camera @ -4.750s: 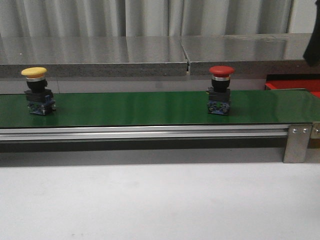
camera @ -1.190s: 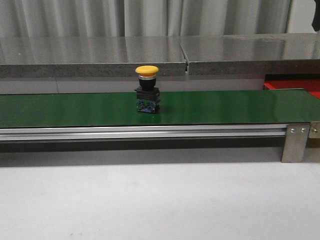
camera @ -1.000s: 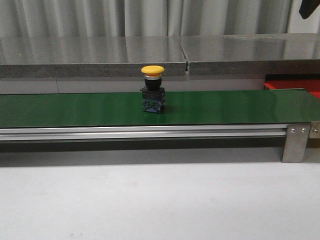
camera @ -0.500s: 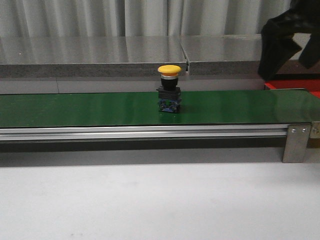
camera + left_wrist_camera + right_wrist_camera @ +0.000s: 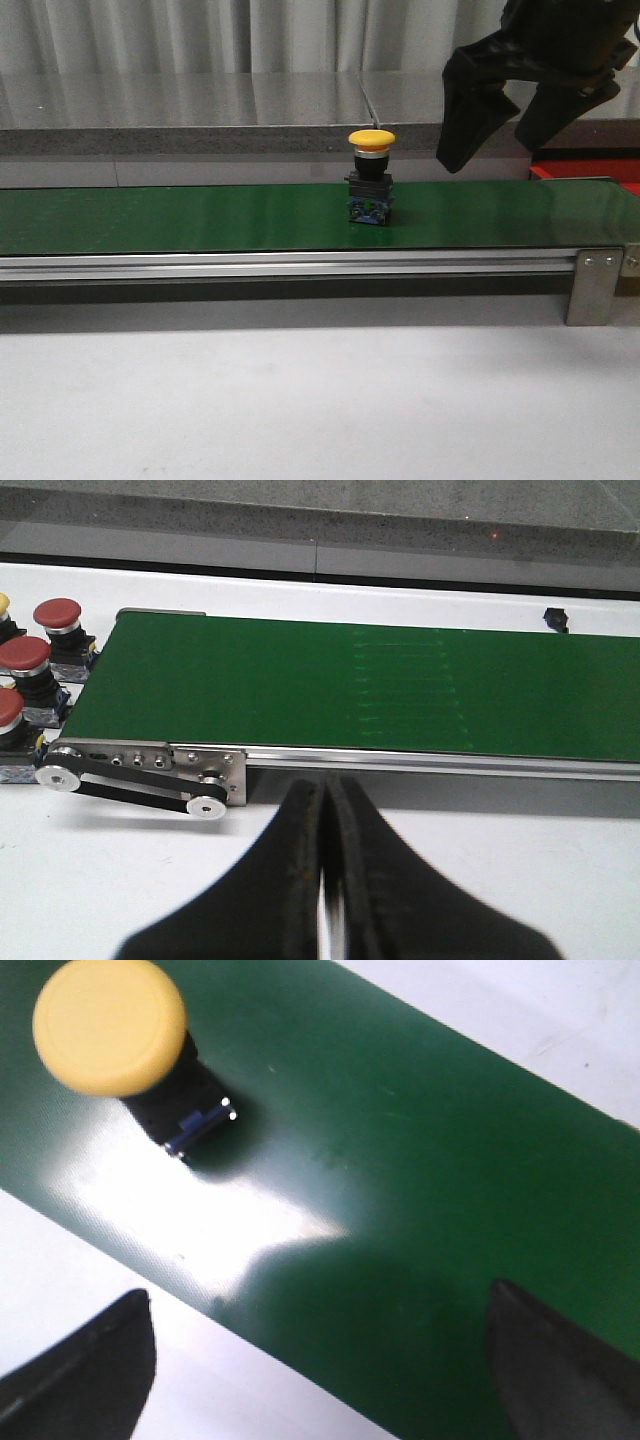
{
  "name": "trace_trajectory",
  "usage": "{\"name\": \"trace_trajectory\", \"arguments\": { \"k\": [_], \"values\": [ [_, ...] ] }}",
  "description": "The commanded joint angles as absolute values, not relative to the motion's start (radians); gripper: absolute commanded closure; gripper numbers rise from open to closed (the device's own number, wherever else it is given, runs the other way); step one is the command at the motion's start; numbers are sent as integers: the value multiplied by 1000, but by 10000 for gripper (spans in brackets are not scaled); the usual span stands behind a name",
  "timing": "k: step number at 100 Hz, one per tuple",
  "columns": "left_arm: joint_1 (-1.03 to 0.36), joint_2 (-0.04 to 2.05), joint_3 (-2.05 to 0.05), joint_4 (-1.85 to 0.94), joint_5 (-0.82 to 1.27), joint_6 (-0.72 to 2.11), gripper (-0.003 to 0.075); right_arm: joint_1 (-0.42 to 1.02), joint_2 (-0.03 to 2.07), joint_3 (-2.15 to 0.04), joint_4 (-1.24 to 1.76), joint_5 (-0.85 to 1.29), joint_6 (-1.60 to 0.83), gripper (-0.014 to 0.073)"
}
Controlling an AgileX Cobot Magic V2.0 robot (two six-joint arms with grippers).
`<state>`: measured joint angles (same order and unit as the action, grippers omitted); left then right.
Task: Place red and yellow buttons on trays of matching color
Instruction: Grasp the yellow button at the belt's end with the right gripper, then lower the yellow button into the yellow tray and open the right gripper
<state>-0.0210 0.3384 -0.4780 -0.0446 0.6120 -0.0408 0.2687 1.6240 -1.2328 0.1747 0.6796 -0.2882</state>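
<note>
Yellow button (image 5: 371, 175) stands upright on the green belt (image 5: 200, 215), just off to the left of my right jaws (image 5: 500, 120), which are spread wide and empty above the belt. From the right wrist its yellow cap (image 5: 110, 1026) sits ahead of the gap, not yet between the fingers (image 5: 80, 1360). I judge the step is the approach: next I must centre the jaws over the cap, drop, and pinch the dark body, allowing for the belt possibly carrying it along. My right arm hangs down from above, wrist tilted. My left jaws (image 5: 325, 880) are pressed together, idle before the belt's end, near several red buttons (image 5: 57, 613) waiting beside it. A red tray (image 5: 590, 170) shows behind the belt at right.
</note>
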Motion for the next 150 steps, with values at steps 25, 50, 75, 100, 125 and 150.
{"name": "trace_trajectory", "arguments": {
  "k": [25,50,75,100,125,150],
  "values": [
    [-27,344,-506,-53,539,-44,739,269,1670,-1343,324,652,-411,-61],
    [-27,344,-506,-53,539,-44,739,269,1722,-1395,397,627,-512,-61],
    [-27,344,-506,-53,539,-44,739,269,1765,-1420,380,602,-514,19],
    [-27,344,-506,-53,539,-44,739,266,1772,-1420,358,621,-513,433],
    [-27,344,-506,-53,539,-44,739,213,1689,-1420,319,680,-452,454],
    [-27,344,-506,-53,539,-44,739,56,1546,-1399,234,756,-339,454]
  ]
}}
